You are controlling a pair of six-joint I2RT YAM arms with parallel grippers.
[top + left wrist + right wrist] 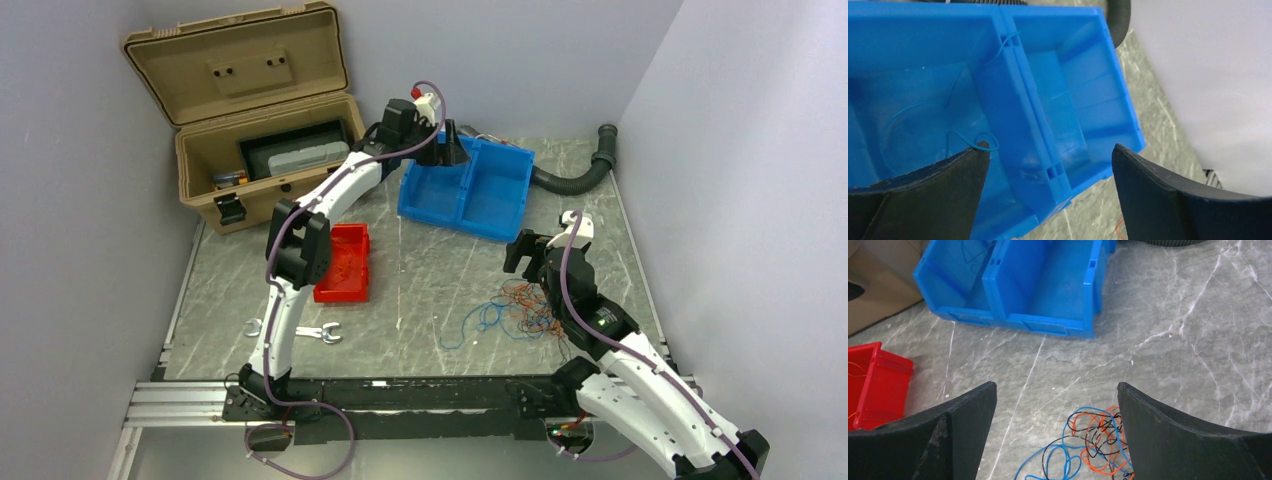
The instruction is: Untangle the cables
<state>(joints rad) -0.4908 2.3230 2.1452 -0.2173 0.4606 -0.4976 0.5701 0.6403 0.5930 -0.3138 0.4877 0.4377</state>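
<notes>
The cables [525, 310] lie as a loose tangle of orange-red, blue and black wires on the marble table, in front of the right arm. My right gripper [522, 255] hovers open above them. In the right wrist view the tangle [1103, 432] sits low between the right gripper's [1056, 387] wide jaws, nearer the right finger, and nothing is held. My left gripper [452, 142] hangs open over the blue bin [500, 195]. In the left wrist view a single thin blue wire [964, 139] lies in the bin's left compartment. Its end loop rests against the left fingertip of that gripper [1050, 147].
A red bin [343, 262] with a thin orange wire in it stands left of centre. Two wrenches [320, 333] lie near the left arm's base. An open tan toolbox [260, 130] stands at the back left. A ribbed black hose [575, 175] curves behind the blue bin.
</notes>
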